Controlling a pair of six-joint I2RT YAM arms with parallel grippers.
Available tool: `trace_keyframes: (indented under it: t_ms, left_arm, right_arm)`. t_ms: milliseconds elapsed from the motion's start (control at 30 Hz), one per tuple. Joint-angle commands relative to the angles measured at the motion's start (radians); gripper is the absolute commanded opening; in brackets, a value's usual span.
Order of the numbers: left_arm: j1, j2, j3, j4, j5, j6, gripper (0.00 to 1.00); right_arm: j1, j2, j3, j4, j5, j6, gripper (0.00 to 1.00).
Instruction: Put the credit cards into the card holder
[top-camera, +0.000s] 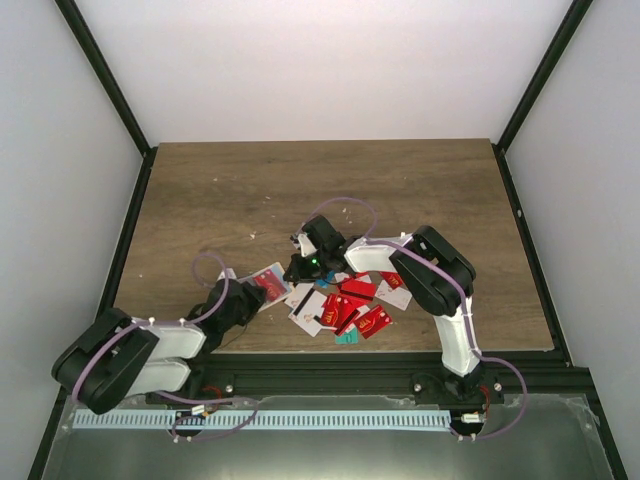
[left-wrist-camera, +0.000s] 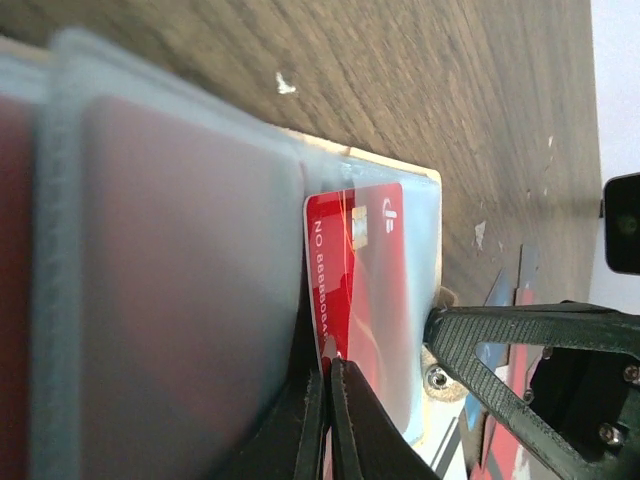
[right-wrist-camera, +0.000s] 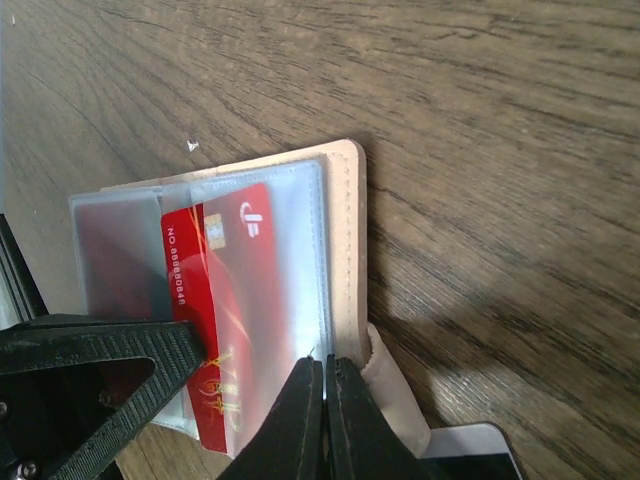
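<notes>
The beige card holder (top-camera: 268, 283) lies open on the wooden table, its clear sleeves facing up. My left gripper (top-camera: 248, 298) is shut on a red credit card (left-wrist-camera: 360, 270), which sits partly inside a clear sleeve. My right gripper (top-camera: 298, 270) is shut on the edge of that sleeve by the holder's beige rim (right-wrist-camera: 348, 230). The red card (right-wrist-camera: 215, 290) shows through the plastic in the right wrist view. In each wrist view the other gripper's black finger shows beside the card. A heap of mostly red credit cards (top-camera: 350, 305) lies just right of the holder, under the right arm.
The table's near edge and a black rail (top-camera: 330, 365) run just in front of the heap. Black frame posts (top-camera: 105, 80) stand at both sides. Small white specks (top-camera: 252, 236) dot the wood. A white card with a black stripe (top-camera: 303, 300) lies beside the holder.
</notes>
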Motion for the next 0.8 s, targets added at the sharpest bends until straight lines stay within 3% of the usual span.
trace_keyframes:
  t_ms: [0,700,767]
  left_arm:
    - [-0.014,0.07,0.027,-0.215,0.102,0.132,0.04]
    - [0.011,0.335,0.289,-0.314,0.171,0.39,0.04]
    - [0.017,0.334,0.314,-0.341,0.179,0.421,0.08]
  right_arm:
    - [0.004,0.062,-0.025,-0.154,0.098,-0.039,0.01]
    - [-0.03,0.047,0.009,-0.215,0.119,-0.072,0.01]
    - [-0.046,0.038,0.007,-0.219,0.118,-0.073,0.01]
